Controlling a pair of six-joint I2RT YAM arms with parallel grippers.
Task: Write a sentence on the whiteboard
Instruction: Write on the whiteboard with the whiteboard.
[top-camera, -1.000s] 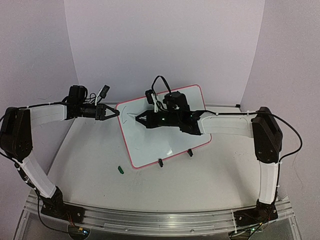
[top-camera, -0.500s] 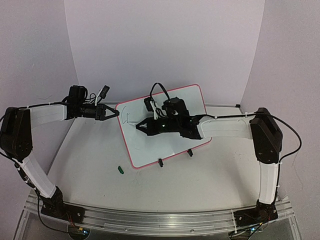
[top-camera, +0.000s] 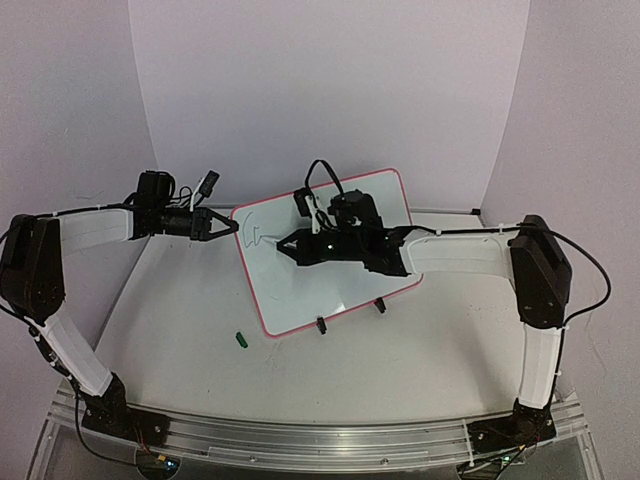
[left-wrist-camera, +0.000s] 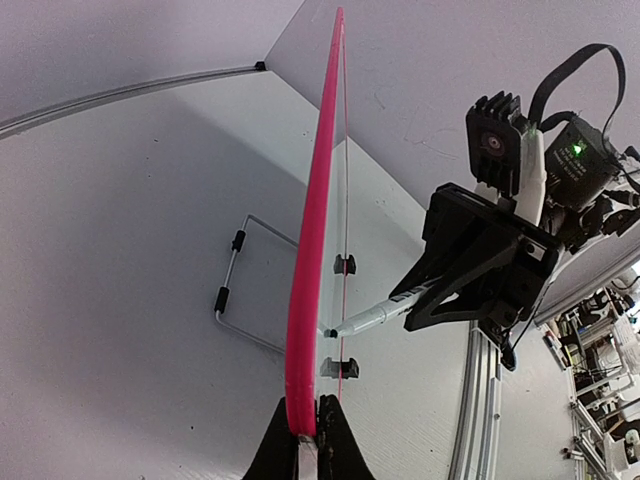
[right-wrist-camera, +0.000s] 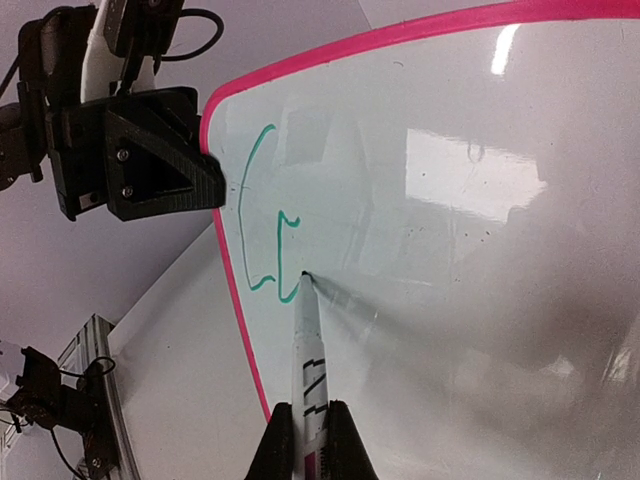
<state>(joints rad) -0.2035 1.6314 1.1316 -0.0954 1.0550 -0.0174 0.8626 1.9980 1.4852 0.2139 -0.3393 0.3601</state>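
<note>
The whiteboard (top-camera: 300, 295) stands tilted at centre frame, its left edge pinched tight in the left gripper (top-camera: 228, 226). The right gripper (top-camera: 283, 244) clamps a marker (right-wrist-camera: 307, 350), tip touching the board beside the sentence (right-wrist-camera: 243, 215), seemingly just its first green strokes.

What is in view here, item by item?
whiteboard: one, white with pink frame, standing tilted mid-table
clip feet: two, black, whiteboard's lower edge
writing: few strokes, green, beside the edge the left gripper holds
marker: one, pale, tip on the whiteboard
small object: one, green, on the table near the whiteboard's front corner
table: one, white, beneath everything
left gripper: one, black, shut on the whiteboard's edge
right gripper: one, black, shut on the marker
</note>
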